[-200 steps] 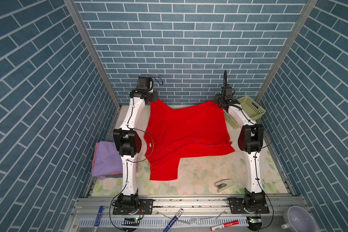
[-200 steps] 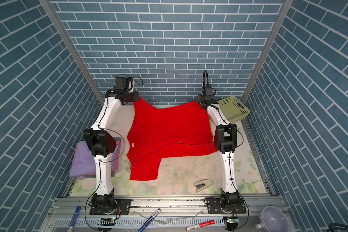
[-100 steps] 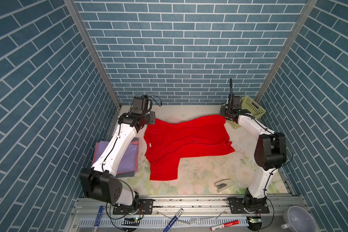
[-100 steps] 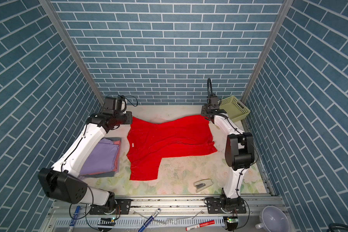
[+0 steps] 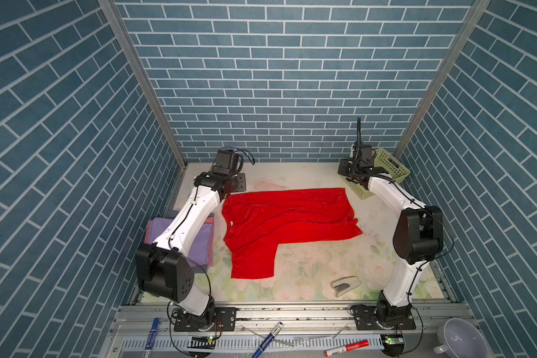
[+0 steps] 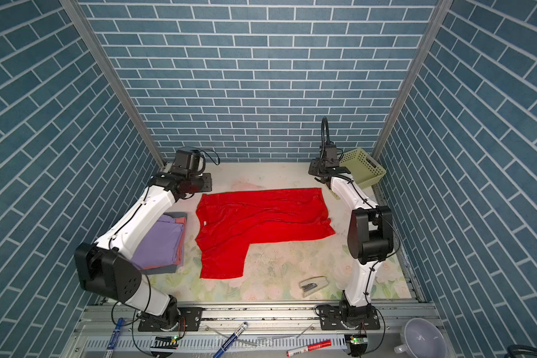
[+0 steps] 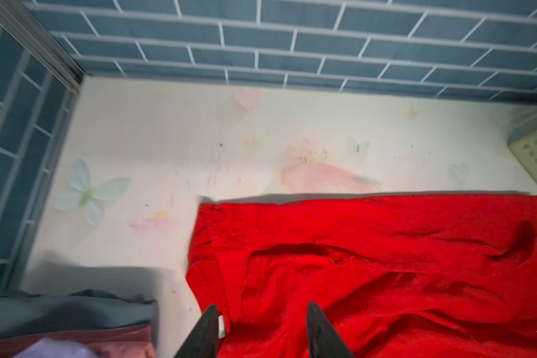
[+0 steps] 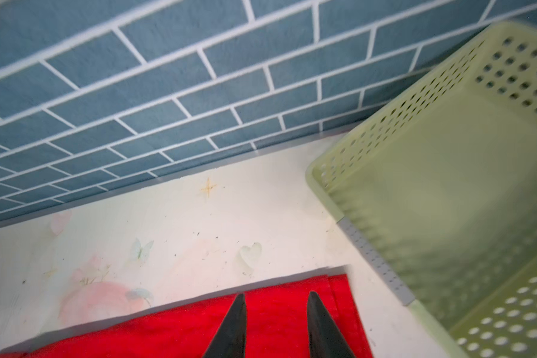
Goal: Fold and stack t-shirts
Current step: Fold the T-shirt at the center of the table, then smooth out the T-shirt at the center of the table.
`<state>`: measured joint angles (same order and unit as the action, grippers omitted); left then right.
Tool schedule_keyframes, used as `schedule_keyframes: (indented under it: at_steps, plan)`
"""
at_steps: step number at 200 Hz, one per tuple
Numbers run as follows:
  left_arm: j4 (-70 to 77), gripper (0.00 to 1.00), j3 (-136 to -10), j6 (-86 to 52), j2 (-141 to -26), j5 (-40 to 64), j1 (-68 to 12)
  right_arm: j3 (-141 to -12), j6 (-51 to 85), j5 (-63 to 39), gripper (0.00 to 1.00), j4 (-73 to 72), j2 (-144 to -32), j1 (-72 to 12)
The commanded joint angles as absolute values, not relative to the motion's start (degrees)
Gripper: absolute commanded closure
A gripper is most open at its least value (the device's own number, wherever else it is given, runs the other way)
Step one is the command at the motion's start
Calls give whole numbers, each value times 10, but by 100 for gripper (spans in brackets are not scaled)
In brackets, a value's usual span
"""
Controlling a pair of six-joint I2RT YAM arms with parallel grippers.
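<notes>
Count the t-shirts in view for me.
4. The red tee lies spread out in the middle. The purple tee, pink tee and grey tee are stacked on the left side, purple on top. More could be hidden inside that stack.

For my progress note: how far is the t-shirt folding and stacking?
Done: a folded stack, lavender on top, sits at the left. In hand: the red t-shirt lies rumpled; left gripper and right gripper hover open over it. Left: finish folding and stack it.
</notes>
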<state>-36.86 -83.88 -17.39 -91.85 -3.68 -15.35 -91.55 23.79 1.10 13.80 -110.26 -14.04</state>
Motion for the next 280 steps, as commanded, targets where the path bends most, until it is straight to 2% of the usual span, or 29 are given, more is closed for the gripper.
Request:
schedule_keyframes:
  at_steps: [1,47,83,140,192,221,244,280]
  plan:
    - [-336,53,-811,-229,-963,7,-152,-929,267,-33,68,161,-1144,-162]
    - [-268,54,-785,-291,-1050,54,-153,-945,272,-37,71,197,-1213,-182]
    - [-261,55,-773,-316,-1090,40,-151,-941,277,-34,74,234,-1235,-184]
    - [-285,57,-772,-315,-1116,37,-149,-874,259,61,76,326,-1185,-186]
    - [-310,58,-769,-305,-1113,20,-143,-836,276,37,77,410,-1132,-188]
    - [-311,58,-771,-303,-1110,17,-140,-818,285,40,76,398,-1100,-189]
    - [-309,58,-776,-303,-1112,18,-138,-850,279,36,74,355,-1122,-187]
    - [-314,57,-784,-319,-1129,24,-132,-948,279,9,74,344,-1214,-178]
